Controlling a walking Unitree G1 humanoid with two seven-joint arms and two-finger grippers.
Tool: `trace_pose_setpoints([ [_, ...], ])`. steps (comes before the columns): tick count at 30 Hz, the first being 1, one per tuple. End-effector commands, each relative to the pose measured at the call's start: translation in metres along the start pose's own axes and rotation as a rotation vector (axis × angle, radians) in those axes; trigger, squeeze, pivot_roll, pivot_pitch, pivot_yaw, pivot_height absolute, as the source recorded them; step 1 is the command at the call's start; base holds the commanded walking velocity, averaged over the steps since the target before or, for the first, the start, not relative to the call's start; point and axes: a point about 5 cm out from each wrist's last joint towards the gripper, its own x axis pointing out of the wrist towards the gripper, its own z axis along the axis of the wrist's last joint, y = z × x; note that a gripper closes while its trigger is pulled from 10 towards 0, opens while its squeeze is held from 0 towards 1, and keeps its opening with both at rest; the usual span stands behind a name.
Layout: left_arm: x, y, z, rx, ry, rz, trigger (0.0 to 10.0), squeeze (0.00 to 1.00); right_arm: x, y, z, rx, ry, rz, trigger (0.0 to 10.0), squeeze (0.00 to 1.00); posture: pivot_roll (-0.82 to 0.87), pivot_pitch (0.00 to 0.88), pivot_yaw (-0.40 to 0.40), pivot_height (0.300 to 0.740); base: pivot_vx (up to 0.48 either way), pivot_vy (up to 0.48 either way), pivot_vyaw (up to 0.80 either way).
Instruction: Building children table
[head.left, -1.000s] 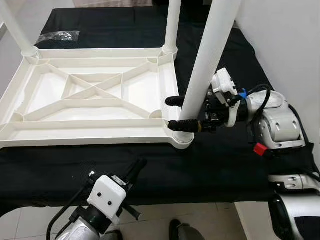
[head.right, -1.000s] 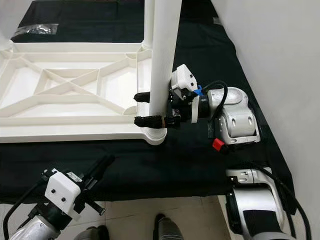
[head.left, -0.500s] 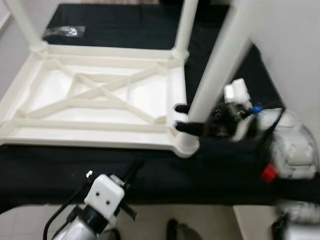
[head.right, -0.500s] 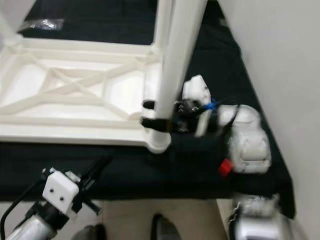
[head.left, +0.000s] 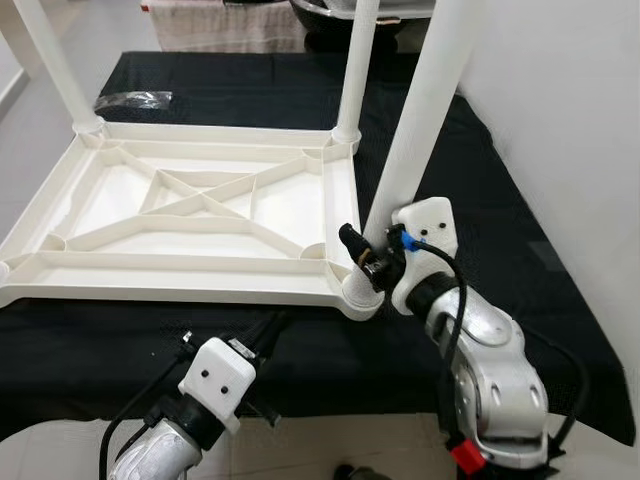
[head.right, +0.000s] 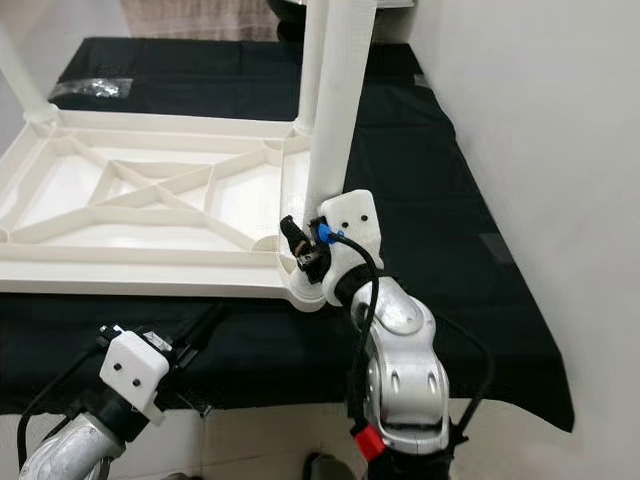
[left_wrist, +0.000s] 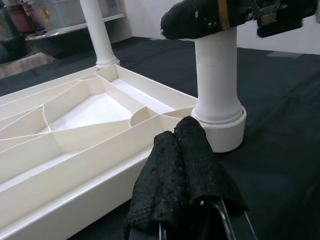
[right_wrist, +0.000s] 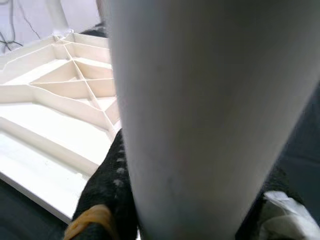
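Big black cloth covers the whole work surface, pretty wrinkle-free. Plain white wall runs along the right side. Pale tiled floor shows at the near edge and top left. Lighting's bright and even.

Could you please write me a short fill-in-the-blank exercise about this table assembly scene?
1. The white tabletop lies upside down on a ____ cloth.
2. The right end effector is clamped around the near right table ____.
3. The left end effector, near the table's front edge, has its fingers ____.
4. A clear plastic bag lies beyond the tabletop's far ____ corner.

Missing words: black; leg; shut; left
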Motion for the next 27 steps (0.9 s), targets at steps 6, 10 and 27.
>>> trace_pose_setpoints([
  [6, -0.002, -0.005, -0.002, -0.01, 0.01, -0.016, 10.0, 0.0, 0.006, -0.004, 0.008, 0.103, -0.088, 0.319, 10.0, 1.0, 0.04, 0.229, -0.061, 0.74, 0.0, 0.0, 0.0],
  [10, -0.004, -0.007, 0.0, -0.023, 0.009, -0.03, 10.0, 0.0, -0.005, -0.025, 0.033, -0.05, -0.154, 0.648, 10.0, 1.0, 0.04, 0.243, -0.057, 0.74, 0.0, 0.0, 0.0],
  [27, -0.019, -0.034, 0.008, -0.258, 0.028, -0.313, 10.0, 0.0, 0.02, -0.053, 0.05, -0.22, -0.083, 0.962, 0.0, 0.0, 0.1, 0.287, -0.053, 0.74, 0.0, 0.0, 0.0],
])
